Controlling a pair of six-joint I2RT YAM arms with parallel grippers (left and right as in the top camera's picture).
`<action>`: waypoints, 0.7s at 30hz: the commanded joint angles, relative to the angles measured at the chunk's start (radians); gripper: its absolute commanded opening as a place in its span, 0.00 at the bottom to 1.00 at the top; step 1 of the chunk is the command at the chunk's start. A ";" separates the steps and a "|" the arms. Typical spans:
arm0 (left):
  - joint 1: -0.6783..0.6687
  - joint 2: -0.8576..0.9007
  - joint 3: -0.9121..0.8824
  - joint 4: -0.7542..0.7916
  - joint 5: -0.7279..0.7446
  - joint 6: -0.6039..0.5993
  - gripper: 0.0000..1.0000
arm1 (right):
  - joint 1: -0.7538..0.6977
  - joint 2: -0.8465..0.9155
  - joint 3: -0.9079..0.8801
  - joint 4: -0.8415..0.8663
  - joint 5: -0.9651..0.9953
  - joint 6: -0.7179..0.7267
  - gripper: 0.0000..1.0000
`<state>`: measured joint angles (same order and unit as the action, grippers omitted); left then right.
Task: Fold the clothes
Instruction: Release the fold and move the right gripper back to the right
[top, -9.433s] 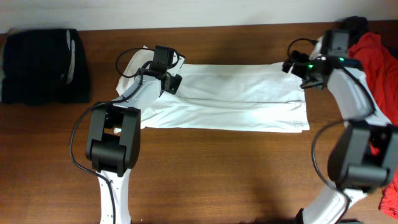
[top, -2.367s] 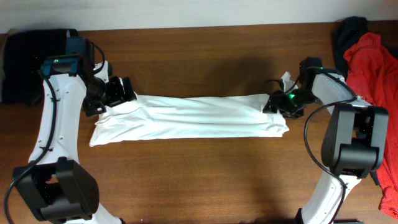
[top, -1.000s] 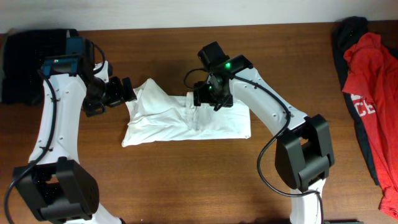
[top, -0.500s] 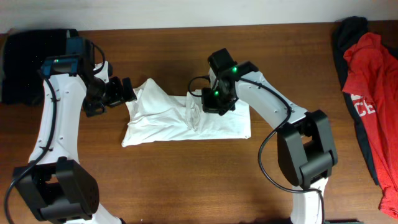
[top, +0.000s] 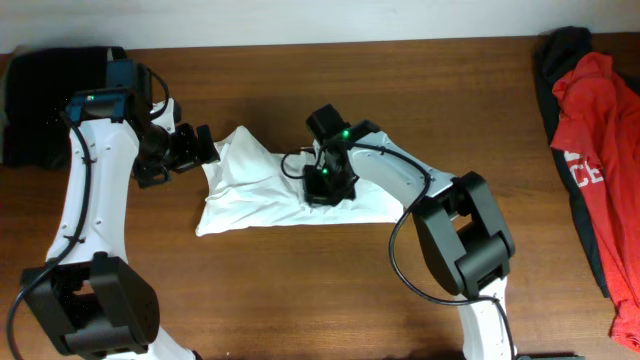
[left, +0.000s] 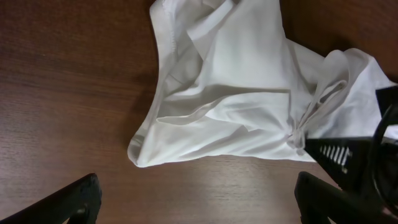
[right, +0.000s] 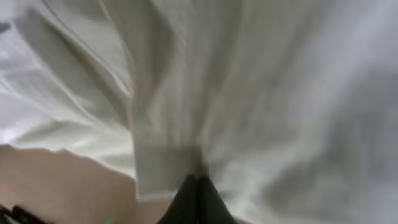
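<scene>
The clothes in hand are a white T-shirt (top: 255, 185), lying crumpled and folded over itself mid-table; the left wrist view shows its bunched edges (left: 236, 106). My left gripper (top: 205, 148) hovers just off the shirt's left end, fingers spread wide and empty (left: 199, 208). My right gripper (top: 318, 188) is down on the middle of the shirt. In the right wrist view its fingers (right: 198, 186) are pressed together, tips against the white fabric (right: 280, 93), with no cloth visibly pinched between them.
A black garment pile (top: 60, 100) sits at the back left corner. A red garment (top: 590, 110) and a dark one (top: 560, 45) lie along the right edge. The right arm's dark body (left: 357, 158) shows beside the shirt in the left wrist view.
The right gripper has shut and shifted left and toward the front over the shirt's middle. The shirt's right half has bunched inward. The left arm has opened its gripper and risen.
</scene>
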<state>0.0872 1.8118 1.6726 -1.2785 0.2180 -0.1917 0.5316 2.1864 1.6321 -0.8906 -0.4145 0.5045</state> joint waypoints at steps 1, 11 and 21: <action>0.001 -0.011 -0.004 0.011 0.011 -0.002 0.99 | -0.047 -0.175 0.095 -0.091 -0.003 -0.101 0.20; 0.027 0.025 -0.004 0.125 -0.004 0.097 0.99 | -0.517 -0.361 0.124 -0.409 0.288 -0.105 0.99; 0.125 0.171 -0.004 0.170 0.082 0.188 0.99 | -0.577 -0.357 0.090 -0.415 0.295 -0.154 0.99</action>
<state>0.1581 1.9190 1.6714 -1.1091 0.2214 -0.0326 -0.0425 1.8206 1.7481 -1.3056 -0.1379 0.3954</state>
